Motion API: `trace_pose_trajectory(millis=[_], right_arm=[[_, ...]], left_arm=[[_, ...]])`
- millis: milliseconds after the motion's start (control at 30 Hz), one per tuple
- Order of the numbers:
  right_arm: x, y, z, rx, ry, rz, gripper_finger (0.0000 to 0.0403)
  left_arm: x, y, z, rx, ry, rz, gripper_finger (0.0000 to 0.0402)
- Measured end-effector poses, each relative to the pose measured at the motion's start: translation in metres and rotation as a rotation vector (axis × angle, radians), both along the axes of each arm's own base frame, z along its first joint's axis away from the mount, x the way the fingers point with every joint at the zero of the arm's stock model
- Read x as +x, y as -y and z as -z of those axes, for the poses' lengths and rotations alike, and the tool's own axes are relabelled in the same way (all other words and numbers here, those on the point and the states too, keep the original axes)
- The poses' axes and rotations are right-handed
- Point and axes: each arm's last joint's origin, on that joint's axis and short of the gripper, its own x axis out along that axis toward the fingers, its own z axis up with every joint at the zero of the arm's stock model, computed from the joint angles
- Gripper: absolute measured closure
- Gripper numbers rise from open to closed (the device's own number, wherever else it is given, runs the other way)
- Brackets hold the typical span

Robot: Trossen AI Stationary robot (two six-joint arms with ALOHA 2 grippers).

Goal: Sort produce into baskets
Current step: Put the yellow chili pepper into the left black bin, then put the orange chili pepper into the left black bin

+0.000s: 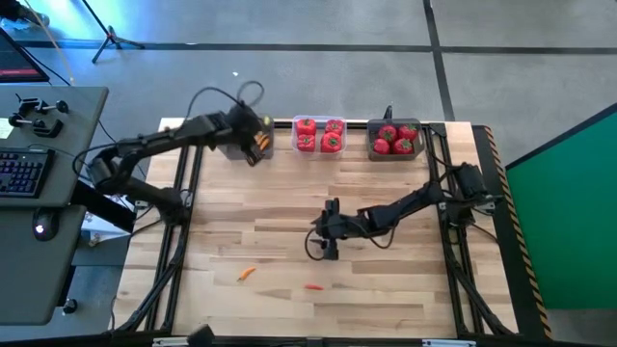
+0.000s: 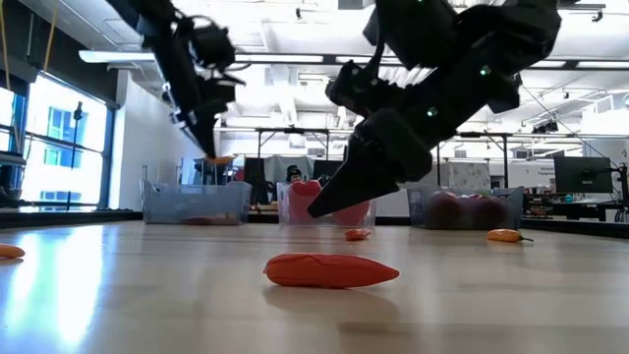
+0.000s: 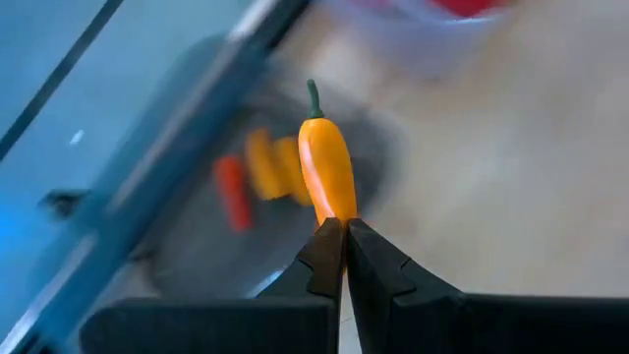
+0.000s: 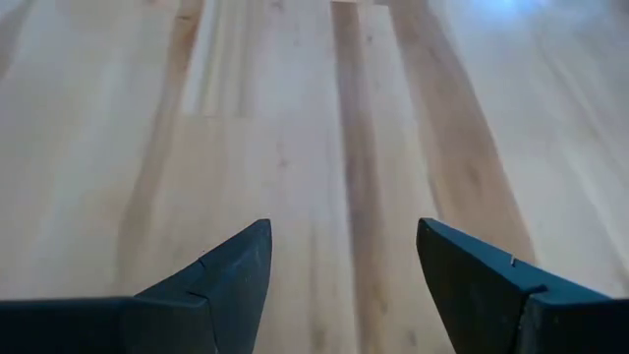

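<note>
My left gripper (image 1: 258, 145) is shut on a small orange piece of produce with a green stem (image 3: 324, 162), above the dark grey bin (image 1: 234, 146) at the table's far left. Orange and red pieces (image 3: 257, 169) lie in that bin. The clear bin (image 1: 319, 136) holds red peppers. The dark bin at the far right (image 1: 393, 141) holds tomatoes. My right gripper (image 1: 324, 247) is open and empty above the bare middle of the table (image 4: 344, 147). A small orange piece and a small red piece lie near the front edge. My left gripper pinches the orange piece by the end (image 3: 337, 212) opposite the stem, between its two fingertips. The fingers hold only the end of the piece, which sticks out beyond them with the stem (image 3: 314, 98) leading. It is lifted clear, above the bin; it also shows in the low view (image 2: 218, 157).
In the low view, a red-orange piece (image 2: 330, 270) lies close in front, with others farther back (image 2: 357, 234) (image 2: 503, 236). A desk with a keyboard (image 1: 24, 173) stands left of the table. Bare wood lies between the bins and the front edge.
</note>
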Motion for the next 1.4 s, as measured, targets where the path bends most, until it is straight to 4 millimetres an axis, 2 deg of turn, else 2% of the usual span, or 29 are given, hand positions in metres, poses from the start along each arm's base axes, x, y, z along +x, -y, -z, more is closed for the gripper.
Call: trace_pose_trajectory(millis=[133, 267, 600, 833, 1033, 1233, 1333, 1400], right_arm=[[0.003, 0.017, 0.0, -0.008, -0.002, 0.017, 0.0158], [0.005, 0.036, 0.0, 0.008, -0.007, 0.036, 0.0158], [0.009, 0.076, -0.002, 0.049, 0.011, 0.034, 0.0158], [0.01, 0.084, -0.004, 0.012, 0.039, 0.02, 0.0158], [0.009, 0.081, -0.007, 0.042, 0.045, 0.036, 0.0158], [-0.001, 0.068, -0.038, 0.043, 0.057, 0.027, 0.0158], [-0.01, 0.064, -0.052, 0.04, 0.035, 0.022, 0.0158], [-0.017, 0.063, -0.055, 0.055, -0.018, 0.027, 0.0158]], left_arm=[[-0.021, -0.033, 0.01, -0.045, -0.024, -0.082, 0.0401], [-0.027, -0.052, 0.028, -0.117, -0.045, -0.105, 0.0401], [-0.019, -0.069, 0.066, -0.192, -0.114, -0.116, 0.0397], [-0.013, -0.066, 0.072, -0.204, -0.133, -0.089, 0.0343], [-0.009, -0.065, 0.067, -0.147, -0.093, -0.077, 0.0293], [-0.015, -0.051, 0.059, -0.009, 0.075, -0.095, 0.0305], [-0.019, -0.037, 0.049, 0.063, 0.171, -0.081, 0.0317], [-0.021, -0.023, 0.043, 0.112, 0.225, -0.04, 0.0324]])
